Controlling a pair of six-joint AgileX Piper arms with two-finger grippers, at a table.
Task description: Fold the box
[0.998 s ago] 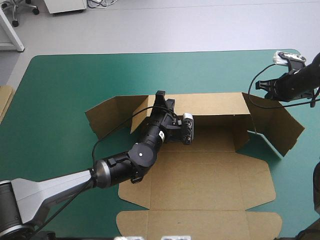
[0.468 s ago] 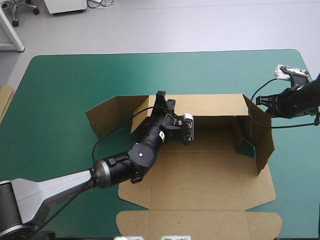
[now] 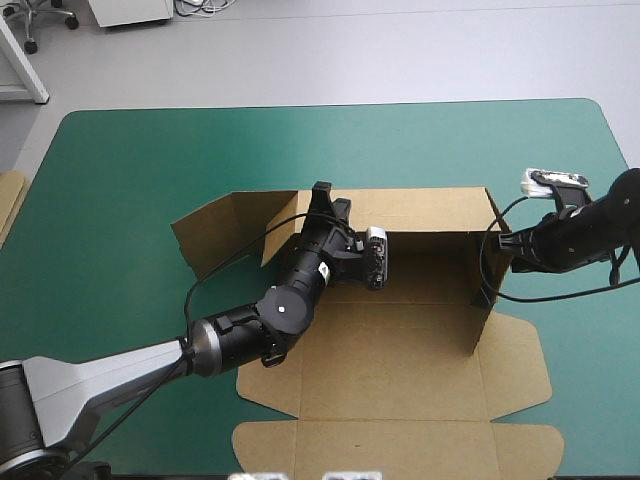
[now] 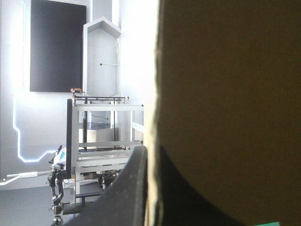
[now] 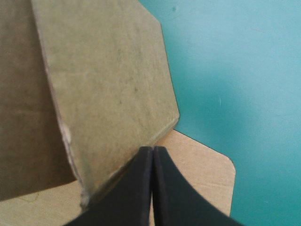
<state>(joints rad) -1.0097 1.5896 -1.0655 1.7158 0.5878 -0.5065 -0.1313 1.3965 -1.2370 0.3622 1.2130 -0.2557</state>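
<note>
Looking at where this stands, the box seems about halfway to being a tray. It lies across the middle of the table and reaches down to the near edge, where the lid is flat on the teal-green cover. The back wall is up. The left arm's fingers are clamped on its top edge, board sandwiched between them, towards that wall's left end. My guess is that's purely an anchor job: pin the back wall upright so the whole sheet doesn't skate around while the other arm works.

The right arm's fingers are pressed together into one point with nothing between them. The tip sits right up against the outside of the right side wall, so it's a shove, not a grab. That wall stands roughly upright, square to the back wall, and closed fingers make a decent blunt pusher for that.

The left side wall leans outward toward the table's left edge and isn't squared up yet, so I'd say that one is next. Risk as I see it: the right wall has nothing tucked in to lock it, so it may spring open once the push comes off. Some spare board pokes in at the table's left edge, out of the way
</note>
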